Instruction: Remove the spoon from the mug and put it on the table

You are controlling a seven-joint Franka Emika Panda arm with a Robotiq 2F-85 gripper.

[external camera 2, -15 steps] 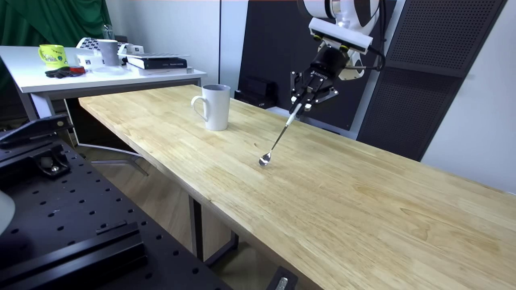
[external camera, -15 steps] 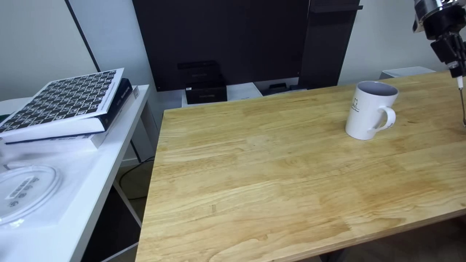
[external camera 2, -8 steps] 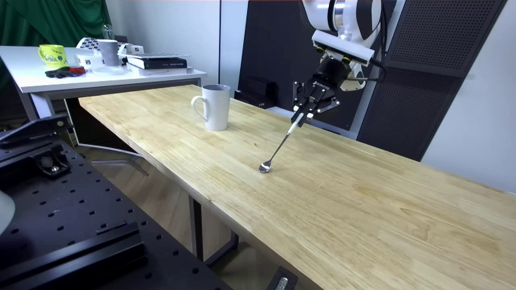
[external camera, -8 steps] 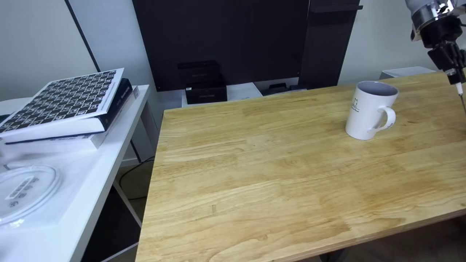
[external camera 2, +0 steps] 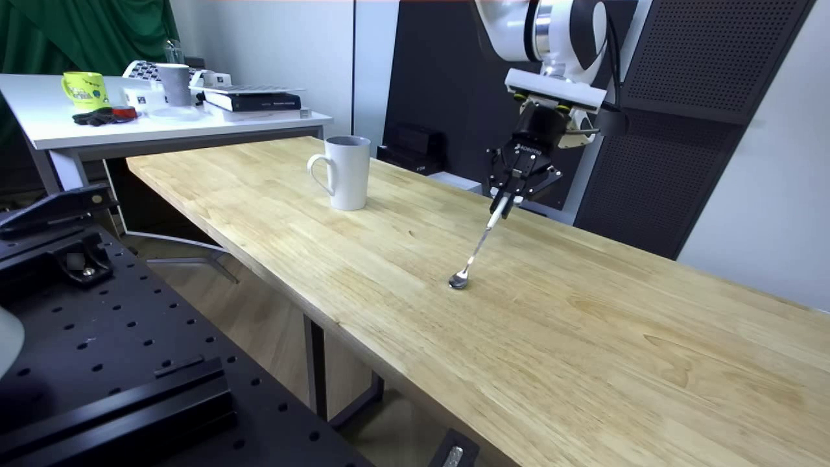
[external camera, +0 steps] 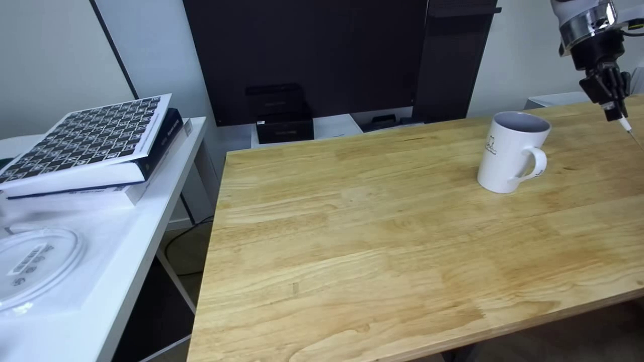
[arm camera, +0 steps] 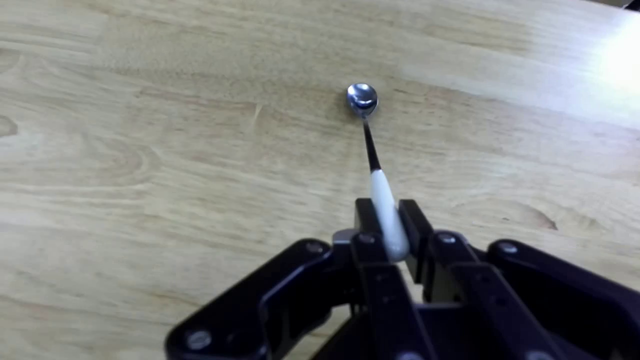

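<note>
My gripper [external camera 2: 503, 205] is shut on the white handle end of the spoon [external camera 2: 480, 244]. In the wrist view the gripper's fingers [arm camera: 388, 212] flank the spoon's white handle [arm camera: 383, 197]. The spoon slants down with its shiny bowl lowest, at or just above the table [external camera 2: 583, 324]; I cannot tell if it touches. The white mug [external camera 2: 351, 175] stands upright on the table, well apart from the spoon. The mug [external camera: 505, 158] also shows in an exterior view, where the gripper [external camera: 616, 114] is at the right edge and the spoon's bowl is out of frame.
A white side table [external camera 2: 149, 133] holds books [external camera 2: 253, 102], a yellow mug [external camera 2: 86, 89] and a grey cup [external camera 2: 174, 84]. A black perforated bench [external camera 2: 162, 344] runs along the table's near side. A dark panel [external camera: 312, 55] stands behind the table.
The gripper has come lower and the held spoon's bowl has sunk toward the table. Both have moved right in an exterior view, farther from the mug. The mug has not moved.
</note>
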